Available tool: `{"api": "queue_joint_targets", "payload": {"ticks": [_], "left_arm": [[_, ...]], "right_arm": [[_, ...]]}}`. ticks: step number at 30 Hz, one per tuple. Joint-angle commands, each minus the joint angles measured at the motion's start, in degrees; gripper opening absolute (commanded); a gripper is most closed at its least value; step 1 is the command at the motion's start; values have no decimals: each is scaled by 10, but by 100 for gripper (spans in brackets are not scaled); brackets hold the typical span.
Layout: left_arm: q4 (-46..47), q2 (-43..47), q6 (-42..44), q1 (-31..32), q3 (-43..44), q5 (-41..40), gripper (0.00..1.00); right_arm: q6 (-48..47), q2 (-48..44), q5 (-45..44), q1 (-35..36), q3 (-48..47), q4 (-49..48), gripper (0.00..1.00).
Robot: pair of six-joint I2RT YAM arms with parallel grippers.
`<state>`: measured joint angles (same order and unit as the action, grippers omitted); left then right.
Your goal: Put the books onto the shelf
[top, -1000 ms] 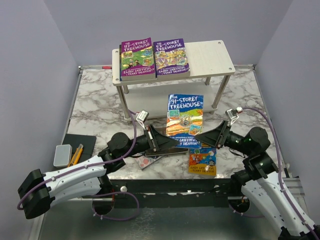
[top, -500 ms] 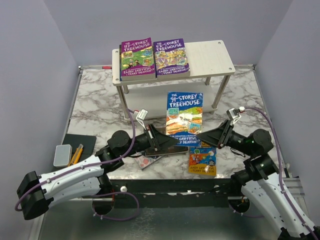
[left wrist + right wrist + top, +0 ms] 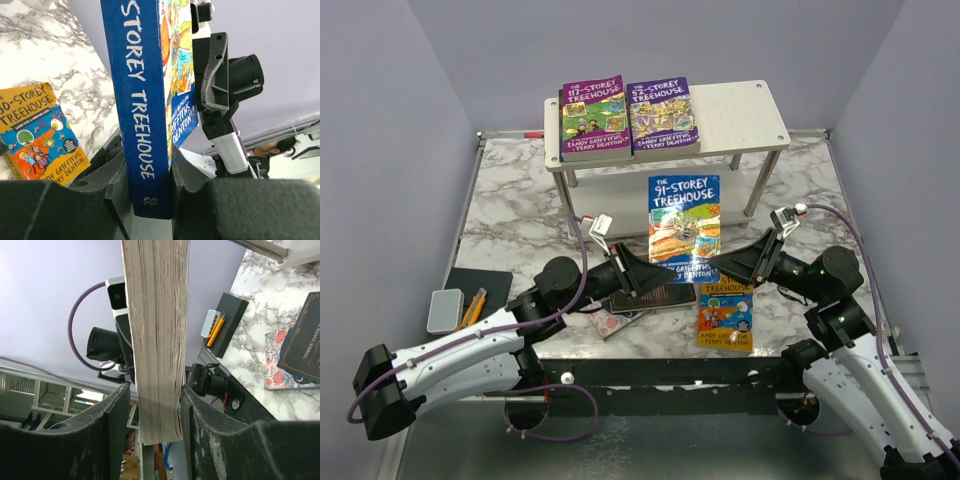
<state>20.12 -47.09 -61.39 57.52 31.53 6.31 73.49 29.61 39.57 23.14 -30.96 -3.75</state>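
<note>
1. Closing round the page edge of the blue book [image 3: 683,225], the right claw [image 3: 159,405] is narrower than a second ago; one finger touches and the other sits just beside.
2. The left claw [image 3: 150,175] stays clamped on the spine, so both arms now steady the upright book.
3. The book has moved farther, nearer the shelf [image 3: 740,110] and above the worktop [image 3: 520,220]; shelving it probably comes next.

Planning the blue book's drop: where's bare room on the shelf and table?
Free: shelf top, right of the two purple books; marble table right of its legs. Crowded: front centre, with left gripper, right gripper, blue book, orange book, dark book.
</note>
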Motion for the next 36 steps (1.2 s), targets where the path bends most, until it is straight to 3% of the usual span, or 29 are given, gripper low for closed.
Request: {"api": "queue_joint_targets", "payload": {"ticks": [1, 17, 21, 24, 27, 30, 33, 36], "left_arm": [[2, 6, 32, -4, 34, -56, 0], [2, -1, 37, -3, 59, -59, 0], [1, -5, 37, -2, 64, -59, 0], [1, -2, 37, -2, 62, -59, 0], [-3, 2, 36, -2, 62, -74, 0], [-19, 9, 38, -2, 63, -79, 12], [-34, 19, 42, -2, 63, -87, 39], [-51, 30, 52, -2, 63, -93, 56]], "right_arm": [[4, 12, 1, 17, -34, -36, 47], [-52, 67, -81, 104, -88, -7, 38], [-67, 71, -108, 119, -102, 9, 28], [-81, 73, -125, 124, -118, 29, 2], [-110, 76, -151, 125, -153, 88, 0], [-125, 70, -171, 124, -172, 107, 1], [-136, 70, -185, 125, -188, 118, 0], [-149, 77, -188, 124, -203, 119, 0]]}}
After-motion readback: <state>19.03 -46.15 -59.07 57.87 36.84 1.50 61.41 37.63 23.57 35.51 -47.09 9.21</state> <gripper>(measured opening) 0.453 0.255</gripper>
